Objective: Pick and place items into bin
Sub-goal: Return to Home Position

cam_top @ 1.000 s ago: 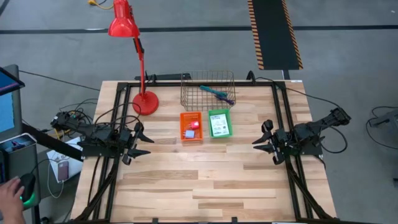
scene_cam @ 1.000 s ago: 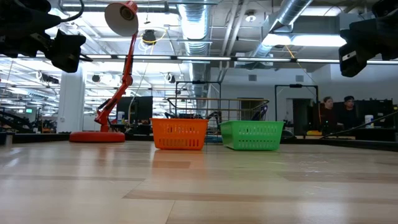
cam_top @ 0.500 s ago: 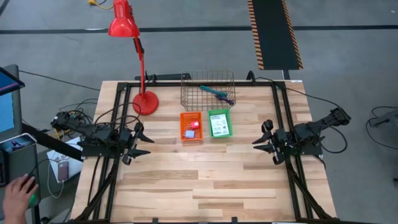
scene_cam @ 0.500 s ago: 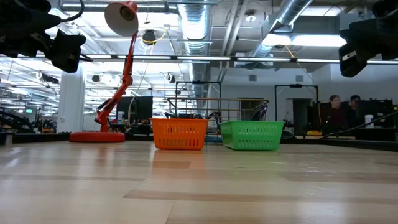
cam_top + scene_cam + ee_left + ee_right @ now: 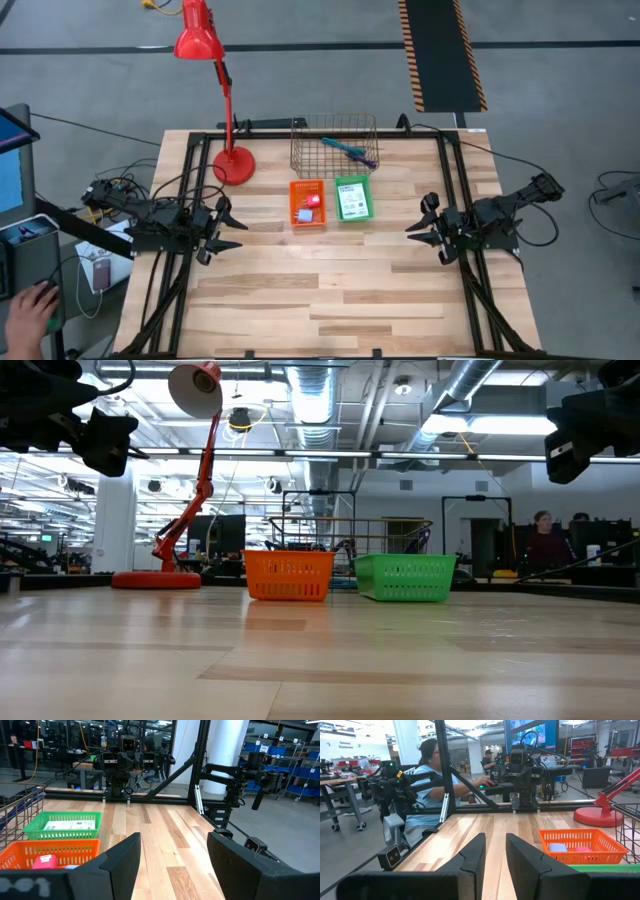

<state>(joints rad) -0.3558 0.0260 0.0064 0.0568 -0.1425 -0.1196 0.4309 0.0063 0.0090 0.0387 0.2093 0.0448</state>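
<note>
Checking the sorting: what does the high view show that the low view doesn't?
High: bin contents, a white card in the green bin, a red-pink piece in the orange bin, pens in the wire basket. Low: a distant person. Both: bins, basket, red lamp, plus the left end effector, part open, and right end effector, nearly shut.

Both arms are black, built of blocky jointed links. The left arm, mid-left in the top view, carries a tangle of thin cables; the right arm sits mid-right. The left gripper and right gripper have matte, angular, wedge-shaped fingers
</note>
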